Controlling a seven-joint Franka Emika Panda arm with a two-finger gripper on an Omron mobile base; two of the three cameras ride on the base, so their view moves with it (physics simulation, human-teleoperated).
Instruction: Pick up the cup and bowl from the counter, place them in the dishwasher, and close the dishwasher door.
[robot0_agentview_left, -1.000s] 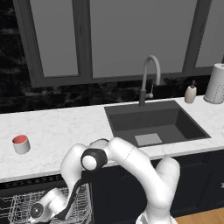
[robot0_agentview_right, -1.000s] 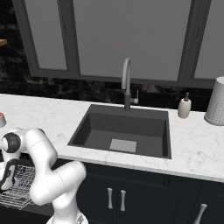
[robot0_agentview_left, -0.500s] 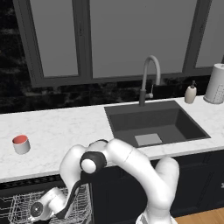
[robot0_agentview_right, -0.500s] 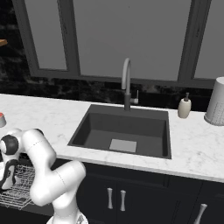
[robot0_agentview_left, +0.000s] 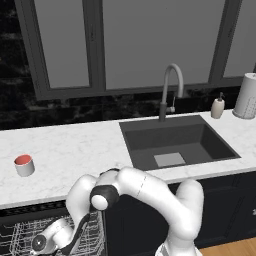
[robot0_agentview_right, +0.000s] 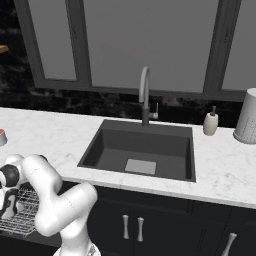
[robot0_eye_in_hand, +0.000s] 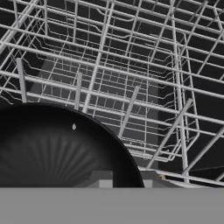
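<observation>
Down inside the dishwasher, the bowl sat glossy and black among the white wire rack, close under the hand camera, its rounded rim curving across the lower left of the hand view with rack tines standing behind it. The gripper had its small finger tips at the bowl's near edge, set apart, but whether they pinched the rim or had just let go could not be told. From the left base view the arm bent down from the lower right, its wrist reaching into the open dishwasher below the counter edge. The cup, white with a red inside, stood upright on the counter at the far left, well apart from the arm. Further right the dark sink was set into the marble, with a curved grey faucet behind it, a beige soap bottle near the back wall and a white perforated cylinder at the far right.
</observation>
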